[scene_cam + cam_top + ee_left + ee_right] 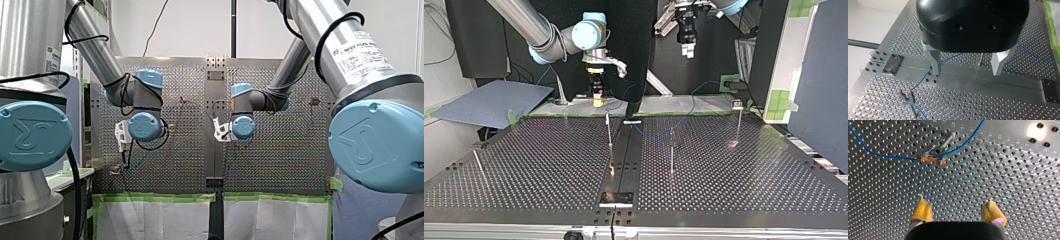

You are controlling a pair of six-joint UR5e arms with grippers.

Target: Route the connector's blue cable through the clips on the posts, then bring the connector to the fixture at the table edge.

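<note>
Left wrist view: your left gripper hangs w/ jaws spread wide, nothing betw. them, well above the table. The blue cable passes under one finger and runs on to a clip on a short post at abt 7 o'clock of the gripper.

Your right gripper, w/ yellow pads, is likewise spread & empty. A second clip, orange-tipped, sits at abt 11 o'clock ahead of it. The cable goes thru that clip and sags to either side.

My read: both grippers are held up & off the cable so the slack isn't dragged out of the clips and the thin posts don't get knocked.

I can't pick out the connector in any view. The fixture is prob. the small block on the post at 3 o'clock near the table edge in top view, tho it's too small to be sure. No blue cable reaches it, so delivery isn't done yet. Next you'd need to locate the connector end & take hold of it.
</note>
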